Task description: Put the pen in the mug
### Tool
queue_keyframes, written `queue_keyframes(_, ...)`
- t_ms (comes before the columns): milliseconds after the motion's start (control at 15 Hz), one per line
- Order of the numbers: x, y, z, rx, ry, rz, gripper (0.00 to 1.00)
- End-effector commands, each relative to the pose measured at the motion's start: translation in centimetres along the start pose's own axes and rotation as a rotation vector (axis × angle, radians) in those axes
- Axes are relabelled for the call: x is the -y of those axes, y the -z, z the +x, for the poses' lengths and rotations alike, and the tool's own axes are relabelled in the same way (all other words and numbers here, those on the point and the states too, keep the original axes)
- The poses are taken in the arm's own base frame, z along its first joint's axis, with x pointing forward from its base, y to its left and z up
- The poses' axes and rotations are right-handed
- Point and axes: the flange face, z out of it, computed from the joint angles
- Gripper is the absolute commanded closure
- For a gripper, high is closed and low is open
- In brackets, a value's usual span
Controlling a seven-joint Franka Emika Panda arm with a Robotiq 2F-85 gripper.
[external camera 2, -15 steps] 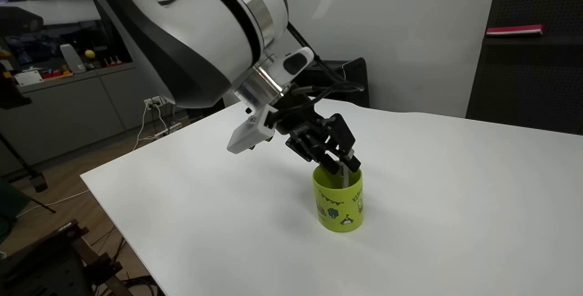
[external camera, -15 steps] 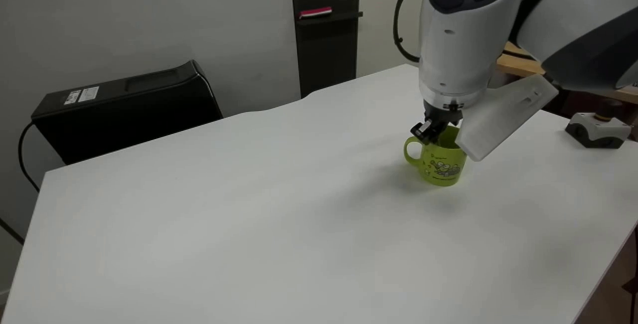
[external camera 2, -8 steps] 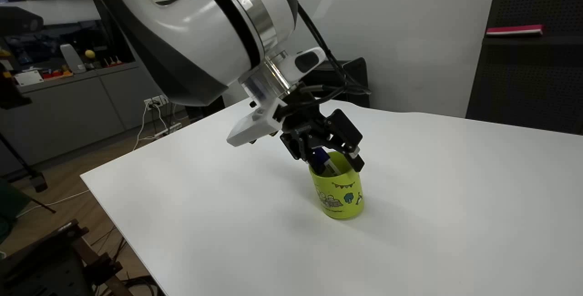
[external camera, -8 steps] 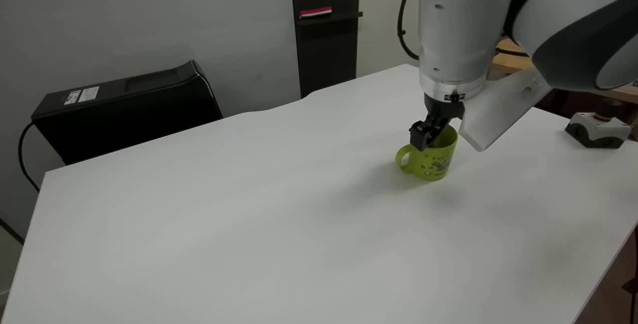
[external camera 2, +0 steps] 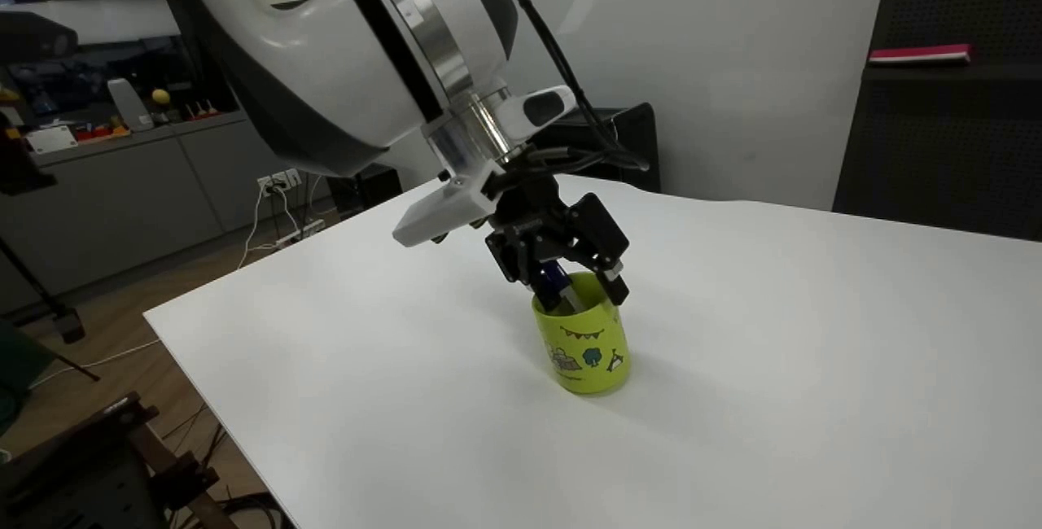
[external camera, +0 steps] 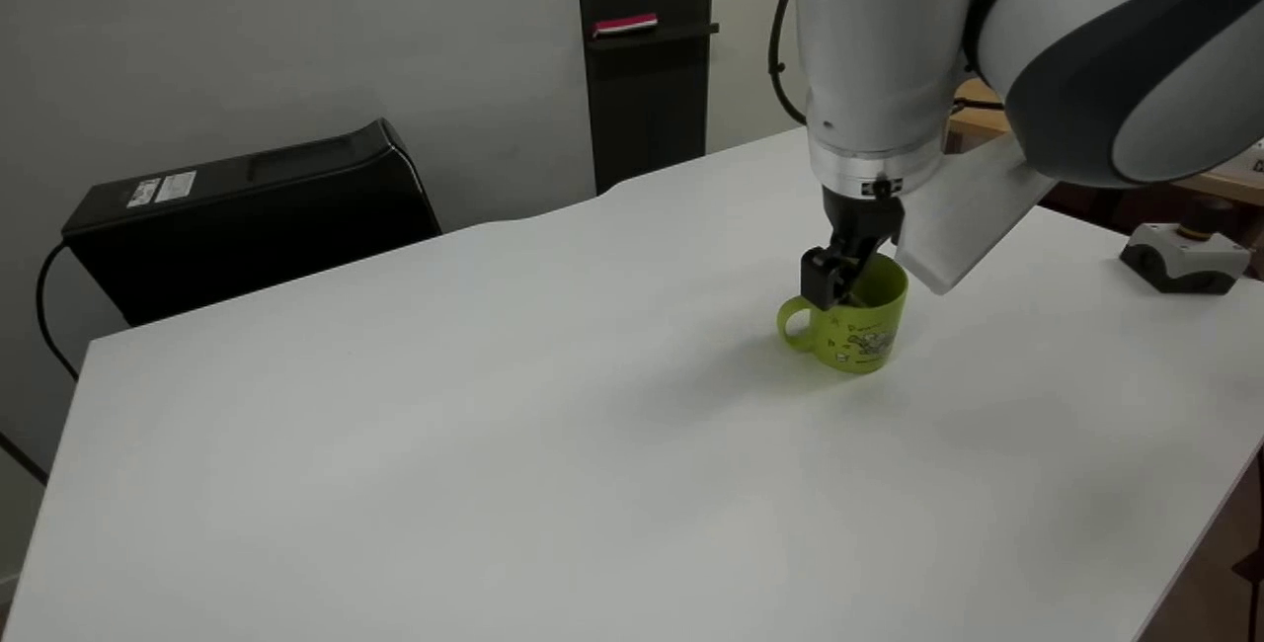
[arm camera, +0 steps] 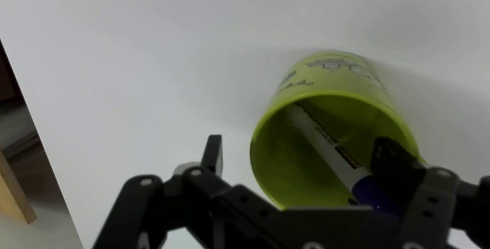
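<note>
The lime-green mug (external camera: pixel 857 336) stands on the white table under my gripper (external camera 2: pixel 582 293), leaning slightly toward the arm. Its handle points left in an exterior view. Inside the mug lies the white pen (arm camera: pixel 325 145), slanted, with its dark blue cap end up near the rim. In the wrist view my gripper (arm camera: pixel 302 155) has its jaws spread wide around part of the mug. One of its fingers (arm camera: pixel 392 161) reaches into the mug's mouth beside the pen's cap; the opposite finger is outside the wall. Nothing is clamped between them. The gripper's body hides the cap's end.
A grey and black switch box (external camera: pixel 1185 257) sits at the table's right side in an exterior view. Behind the white table (external camera: pixel 444 444) stands a black device (external camera: pixel 257 217). Cables (external camera 2: pixel 537 24) hang along the arm.
The jaws have spread from around the pen, which has gone from near upright to slanted against the mug's side. The mug has tilted, turned and shifted left with the gripper in both exterior views.
</note>
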Motion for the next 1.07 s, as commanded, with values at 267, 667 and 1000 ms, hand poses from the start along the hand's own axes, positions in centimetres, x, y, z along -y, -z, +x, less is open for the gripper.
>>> queue_keyframes(267, -1.1, 0.1, 1.0, 0.041, 0.019, -0.073, 0.00)
queue_keyframes(667, -2.4, 0.9, 1.3, 0.087, 0.048, -0.124, 0.00)
queue_keyframes(1000, -3.7, 2.9, 2.2, 0.118, 0.103, -0.053, 0.00)
